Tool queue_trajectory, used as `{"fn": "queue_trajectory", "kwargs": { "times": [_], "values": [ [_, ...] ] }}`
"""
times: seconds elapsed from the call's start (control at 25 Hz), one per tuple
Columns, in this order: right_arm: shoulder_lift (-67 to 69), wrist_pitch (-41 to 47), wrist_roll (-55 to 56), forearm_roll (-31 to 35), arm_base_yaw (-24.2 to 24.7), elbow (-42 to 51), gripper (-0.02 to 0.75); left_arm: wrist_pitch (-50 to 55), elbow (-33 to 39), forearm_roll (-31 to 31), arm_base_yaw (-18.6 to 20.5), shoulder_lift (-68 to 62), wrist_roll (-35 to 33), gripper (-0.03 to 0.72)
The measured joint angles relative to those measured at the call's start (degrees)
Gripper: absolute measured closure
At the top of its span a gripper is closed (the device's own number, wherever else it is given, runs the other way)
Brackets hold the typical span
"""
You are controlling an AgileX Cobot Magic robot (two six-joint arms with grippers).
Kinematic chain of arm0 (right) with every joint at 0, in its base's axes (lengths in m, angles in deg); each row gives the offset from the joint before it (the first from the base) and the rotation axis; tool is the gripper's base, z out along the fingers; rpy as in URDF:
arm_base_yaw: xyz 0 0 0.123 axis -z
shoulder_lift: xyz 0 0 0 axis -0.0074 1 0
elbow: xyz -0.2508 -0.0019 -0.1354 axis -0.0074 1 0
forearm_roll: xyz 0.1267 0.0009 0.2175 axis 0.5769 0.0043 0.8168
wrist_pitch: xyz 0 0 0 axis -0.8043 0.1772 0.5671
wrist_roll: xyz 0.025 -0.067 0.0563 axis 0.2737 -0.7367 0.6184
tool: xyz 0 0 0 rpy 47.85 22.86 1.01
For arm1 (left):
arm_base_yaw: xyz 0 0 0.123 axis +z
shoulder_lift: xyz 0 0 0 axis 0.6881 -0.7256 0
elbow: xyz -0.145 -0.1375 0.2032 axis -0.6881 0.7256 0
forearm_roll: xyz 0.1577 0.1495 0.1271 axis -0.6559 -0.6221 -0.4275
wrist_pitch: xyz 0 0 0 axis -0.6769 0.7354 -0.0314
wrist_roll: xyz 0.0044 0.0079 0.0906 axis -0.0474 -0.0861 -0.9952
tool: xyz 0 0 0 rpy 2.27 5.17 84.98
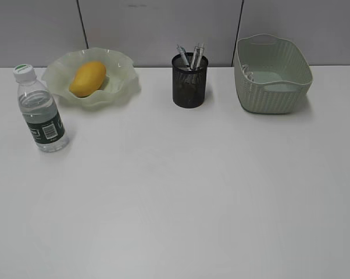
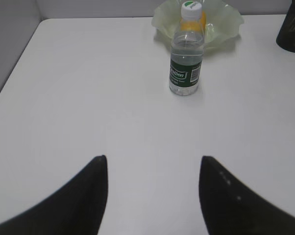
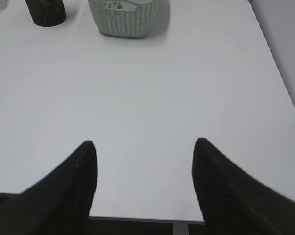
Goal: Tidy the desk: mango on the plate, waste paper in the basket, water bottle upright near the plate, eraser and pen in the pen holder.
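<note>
The mango (image 1: 86,78) lies on the wavy-rimmed green plate (image 1: 121,86) at the back left of the desk (image 1: 175,192). Just in front of the plate, to its left, the water bottle (image 1: 41,110) stands upright. Two pens (image 1: 190,57) stick out of the black mesh pen holder (image 1: 190,84); the eraser is hidden. A bit of white waste paper (image 1: 250,74) shows inside the basket (image 1: 272,93). My left gripper (image 2: 153,159) is open over bare desk, well short of the bottle (image 2: 185,58). My right gripper (image 3: 145,142) is open above the desk's front edge.
A grey partition wall runs along the back of the desk. In the right wrist view the pen holder (image 3: 45,11) and basket (image 3: 128,19) sit far ahead, and the desk's right edge (image 3: 284,88) drops off. Neither arm shows in the exterior view.
</note>
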Motion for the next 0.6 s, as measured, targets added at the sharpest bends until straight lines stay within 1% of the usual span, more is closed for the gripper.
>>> {"fn": "queue_trajectory", "kwargs": {
  "times": [0.24, 0.6],
  "values": [
    [0.0, 0.0, 0.0, 0.0, 0.0, 0.0, 0.249, 0.0, 0.0, 0.0, 0.0, 0.0, 0.0, 0.239],
    [0.0, 0.0, 0.0, 0.0, 0.0, 0.0, 0.248, 0.0, 0.0, 0.0, 0.0, 0.0, 0.0, 0.259]
  ]
}}
